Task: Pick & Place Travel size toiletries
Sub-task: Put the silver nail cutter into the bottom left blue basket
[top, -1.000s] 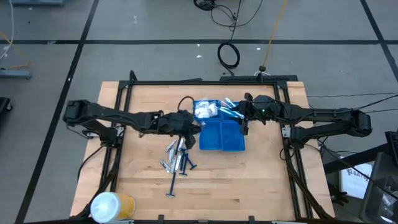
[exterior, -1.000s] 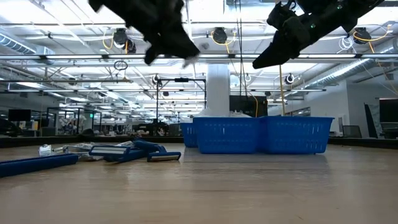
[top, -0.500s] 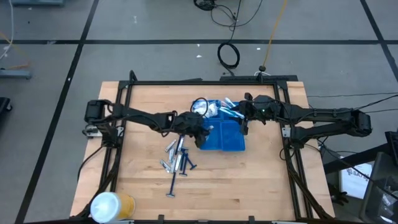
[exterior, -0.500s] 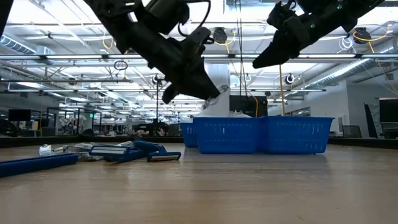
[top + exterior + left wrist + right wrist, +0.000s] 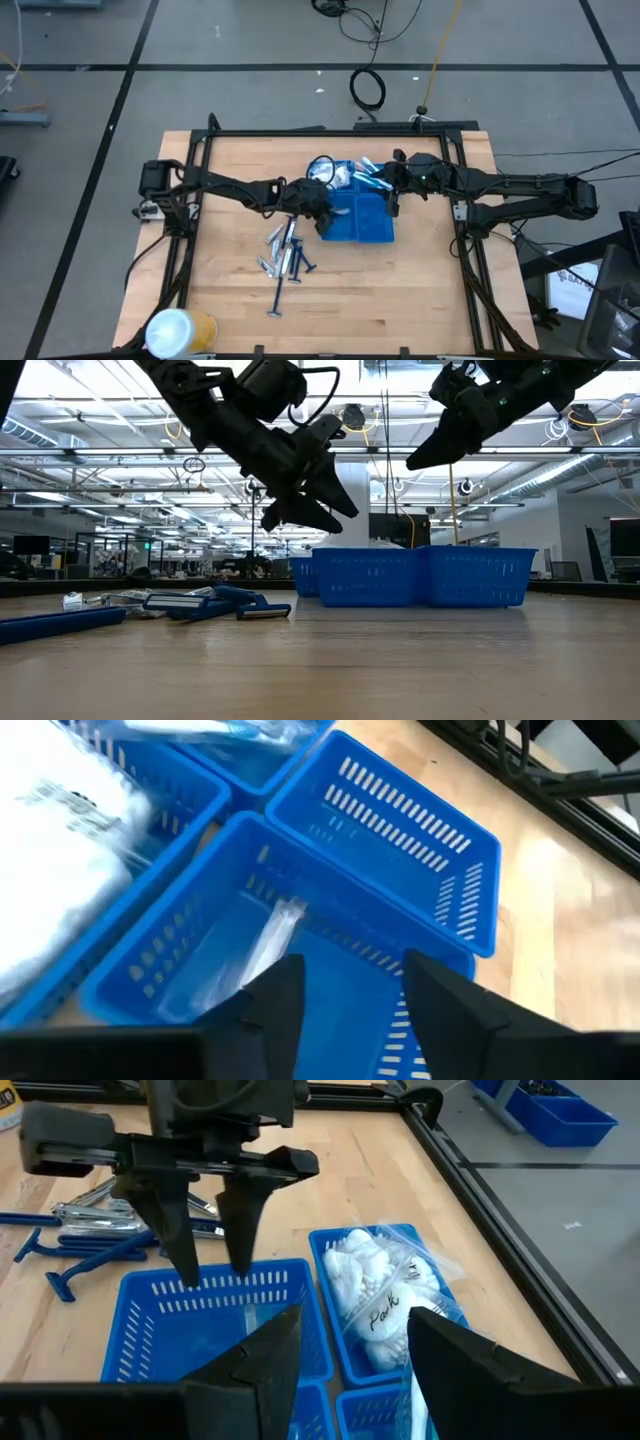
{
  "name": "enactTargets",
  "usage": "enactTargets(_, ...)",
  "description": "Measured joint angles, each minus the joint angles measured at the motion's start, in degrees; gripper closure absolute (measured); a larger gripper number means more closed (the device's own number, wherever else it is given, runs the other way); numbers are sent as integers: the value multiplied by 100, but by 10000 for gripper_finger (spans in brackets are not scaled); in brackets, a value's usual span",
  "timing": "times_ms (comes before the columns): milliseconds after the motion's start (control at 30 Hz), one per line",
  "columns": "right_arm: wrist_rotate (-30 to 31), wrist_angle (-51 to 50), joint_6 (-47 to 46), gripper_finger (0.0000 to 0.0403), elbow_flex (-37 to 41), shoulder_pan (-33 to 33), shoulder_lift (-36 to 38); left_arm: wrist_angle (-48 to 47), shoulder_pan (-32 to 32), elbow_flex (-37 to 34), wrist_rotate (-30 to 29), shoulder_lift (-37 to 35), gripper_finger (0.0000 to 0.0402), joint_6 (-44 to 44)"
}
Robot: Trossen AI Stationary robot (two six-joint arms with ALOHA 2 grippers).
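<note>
The blue compartment tray (image 5: 372, 228) stands mid-table. My left gripper (image 5: 215, 1268) hangs open just above its near-left compartment, fingers pointing down into it. Under those fingers a pale, clear-wrapped stick (image 5: 262, 945) lies slanted inside that compartment, free of them. More travel size toiletries lie on the wood left of the tray: silver tubes (image 5: 272, 250) and dark blue razors (image 5: 290, 268). My right gripper (image 5: 392, 200) waits open over the tray's far right part, with nothing between its fingers.
A crinkly white packet (image 5: 375, 1290) fills the tray's far-left compartment, and blue-and-clear items (image 5: 372, 178) fill the far-right one. A white-and-yellow tub (image 5: 180, 330) stands at the table's near left corner. A black metal frame (image 5: 200, 150) borders the table.
My left gripper has come down and moved toward the table's right edge, from above the loose pile to just over the tray. It was shut on a pale item; it has opened and let go, and the item now lies in the compartment below.
</note>
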State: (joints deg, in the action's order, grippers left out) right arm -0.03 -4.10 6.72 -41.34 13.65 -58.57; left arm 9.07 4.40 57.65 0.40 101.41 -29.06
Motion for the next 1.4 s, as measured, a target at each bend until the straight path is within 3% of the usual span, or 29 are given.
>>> enactTargets(200, 0, -40, 0, 232, 0, 0, 0, -397, 134, 0, 436, -162, 192, 128)
enactTargets(333, 0, -61, 0, 232, 0, 0, 0, -1811, 207, 2, 577, -719, 189, -164)
enactTargets(533, 0, -63, 41, 232, 0, 0, 0, -4349, -314, 1, -363, -1401, 188, -1068)
enactTargets(700, 0, -68, 44, 232, 0, 0, 0, -5768, -993, -24, -780, -1384, 188, -2138)
enactTargets(967, -1, -42, 44, 232, 0, 1, 0, -5608, -1454, -24, -1034, -949, 188, -2616)
enactTargets(1400, -15, -44, -22, 232, 0, 0, 0, -5786, -1318, -26, -628, -183, 188, -2765)
